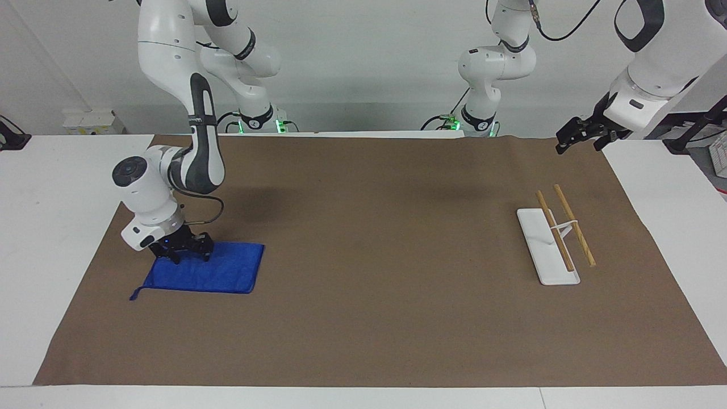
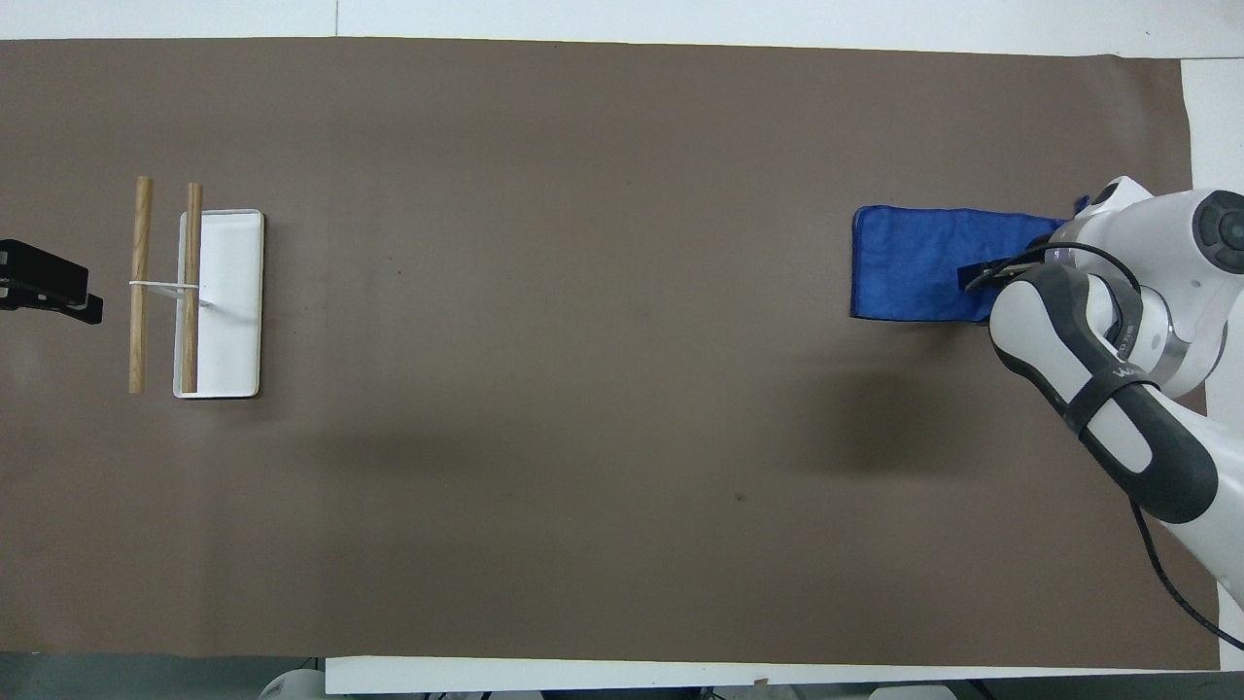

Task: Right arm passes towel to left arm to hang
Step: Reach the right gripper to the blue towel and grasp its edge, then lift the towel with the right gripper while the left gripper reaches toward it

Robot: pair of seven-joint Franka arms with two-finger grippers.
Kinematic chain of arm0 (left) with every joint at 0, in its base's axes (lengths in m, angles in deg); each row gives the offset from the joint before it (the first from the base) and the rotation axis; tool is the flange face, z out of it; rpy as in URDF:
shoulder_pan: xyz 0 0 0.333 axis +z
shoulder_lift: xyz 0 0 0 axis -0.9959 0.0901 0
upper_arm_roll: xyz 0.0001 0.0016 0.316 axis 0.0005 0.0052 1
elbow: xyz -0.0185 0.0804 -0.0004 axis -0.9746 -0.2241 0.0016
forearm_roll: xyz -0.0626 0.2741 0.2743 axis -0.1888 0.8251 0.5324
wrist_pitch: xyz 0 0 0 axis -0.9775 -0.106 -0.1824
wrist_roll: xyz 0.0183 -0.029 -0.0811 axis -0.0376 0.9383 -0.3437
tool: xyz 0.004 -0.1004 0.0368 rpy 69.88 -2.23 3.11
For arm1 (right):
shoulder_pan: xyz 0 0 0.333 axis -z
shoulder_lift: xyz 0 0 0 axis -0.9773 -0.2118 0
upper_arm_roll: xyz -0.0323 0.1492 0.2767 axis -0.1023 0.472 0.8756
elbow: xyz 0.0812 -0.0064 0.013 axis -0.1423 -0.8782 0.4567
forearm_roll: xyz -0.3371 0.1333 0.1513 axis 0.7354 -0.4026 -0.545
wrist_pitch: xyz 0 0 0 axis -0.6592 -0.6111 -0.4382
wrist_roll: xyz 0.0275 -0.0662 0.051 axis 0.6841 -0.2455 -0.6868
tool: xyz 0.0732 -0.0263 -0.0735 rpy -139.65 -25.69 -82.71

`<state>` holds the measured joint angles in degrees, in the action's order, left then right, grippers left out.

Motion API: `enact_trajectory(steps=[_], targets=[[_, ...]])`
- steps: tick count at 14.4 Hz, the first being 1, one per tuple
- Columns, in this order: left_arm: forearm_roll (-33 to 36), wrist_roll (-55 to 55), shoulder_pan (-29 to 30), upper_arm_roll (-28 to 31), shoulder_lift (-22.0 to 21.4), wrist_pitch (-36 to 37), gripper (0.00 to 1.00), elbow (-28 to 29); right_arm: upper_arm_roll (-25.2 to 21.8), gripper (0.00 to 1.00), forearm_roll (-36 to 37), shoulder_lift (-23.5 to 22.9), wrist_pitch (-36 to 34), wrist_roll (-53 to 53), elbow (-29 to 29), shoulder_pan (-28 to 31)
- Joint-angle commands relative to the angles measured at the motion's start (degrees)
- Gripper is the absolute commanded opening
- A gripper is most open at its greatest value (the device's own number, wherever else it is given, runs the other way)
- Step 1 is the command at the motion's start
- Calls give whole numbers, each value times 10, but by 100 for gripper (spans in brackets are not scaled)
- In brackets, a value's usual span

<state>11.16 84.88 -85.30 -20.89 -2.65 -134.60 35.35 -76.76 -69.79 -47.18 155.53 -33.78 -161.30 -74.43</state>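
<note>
The blue towel (image 1: 210,275) lies flat on the brown mat at the right arm's end of the table, its loop tail at the corner farthest from the robots. It also shows in the overhead view (image 2: 909,262). My right gripper (image 1: 184,254) is down on the towel's edge nearest the robots. In the overhead view the right gripper (image 2: 977,277) is mostly hidden under its own arm. My left gripper (image 1: 571,145) waits in the air at the left arm's end, empty; it also shows in the overhead view (image 2: 87,297).
A white rack base (image 1: 539,250) with two wooden rails (image 1: 573,224) stands on the mat at the left arm's end, also seen in the overhead view (image 2: 228,292). The brown mat (image 1: 386,238) covers most of the white table.
</note>
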Motion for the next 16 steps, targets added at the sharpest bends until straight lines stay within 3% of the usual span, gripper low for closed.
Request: enact_trajectory(steps=[1, 3, 6, 10, 14, 16], targets=[[3, -1, -6, 4, -13, -10, 99, 16, 2, 20, -8, -9, 7, -20, -1, 6], [3, 0, -7, 4, -13, -10, 99, 16, 3, 0, -8, -9, 3, -20, 0, 8], [3, 2, -6, 4, -13, -9, 99, 16, 4, 0, -11, -3, -16, -11, 10, 10], [3, 4, -7, 3, -18, -5, 99, 20, 12, 0, -11, 24, -161, 80, 68, 9], [-3, 8, 1, 6, -18, -9, 99, 24, 34, 0, -11, 46, -205, 152, 70, 6], [-5, 59, 1, 5, -18, -19, 99, 24, 55, 0, -11, 57, -230, 216, 72, 6]])
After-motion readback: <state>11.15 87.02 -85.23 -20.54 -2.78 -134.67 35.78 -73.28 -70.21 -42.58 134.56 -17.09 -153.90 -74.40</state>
